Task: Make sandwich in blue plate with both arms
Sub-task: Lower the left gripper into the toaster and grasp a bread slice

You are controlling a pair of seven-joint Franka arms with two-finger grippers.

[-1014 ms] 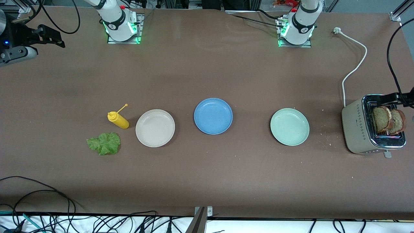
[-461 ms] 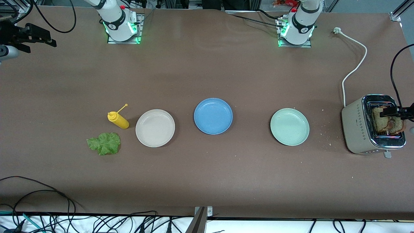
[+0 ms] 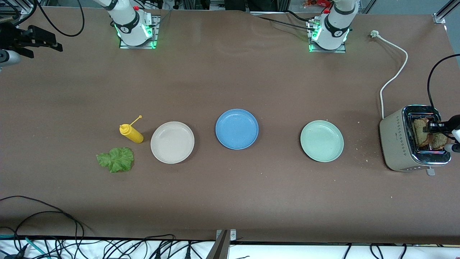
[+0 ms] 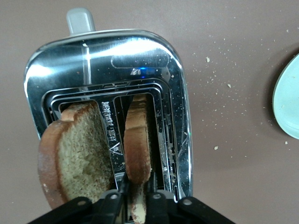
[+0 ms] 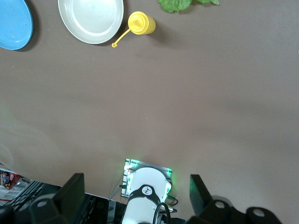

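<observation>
Two brown bread slices stand in the toaster point(image 3: 395, 144) at the left arm's end of the table. My left gripper point(image 3: 433, 126) is over the toaster, its fingers down in one slot and shut on one bread slice point(image 4: 138, 140). The other slice point(image 4: 77, 149) stands free in the slot beside it. The blue plate point(image 3: 237, 128) sits empty mid-table and also shows in the right wrist view point(image 5: 14, 23). The green lettuce leaf point(image 3: 115, 159) lies on the table toward the right arm's end. My right gripper point(image 3: 55, 42) hangs open and empty, high over the right arm's end of the table.
A beige plate point(image 3: 172, 142) and a yellow mustard bottle point(image 3: 131, 133) sit between the lettuce and the blue plate. A pale green plate point(image 3: 322, 141) sits between the blue plate and the toaster. The toaster's white cord point(image 3: 395, 75) runs toward the left arm's base. Crumbs lie around the toaster.
My left gripper has come down onto the toaster and closed around one slice. My right gripper has hardly moved.
</observation>
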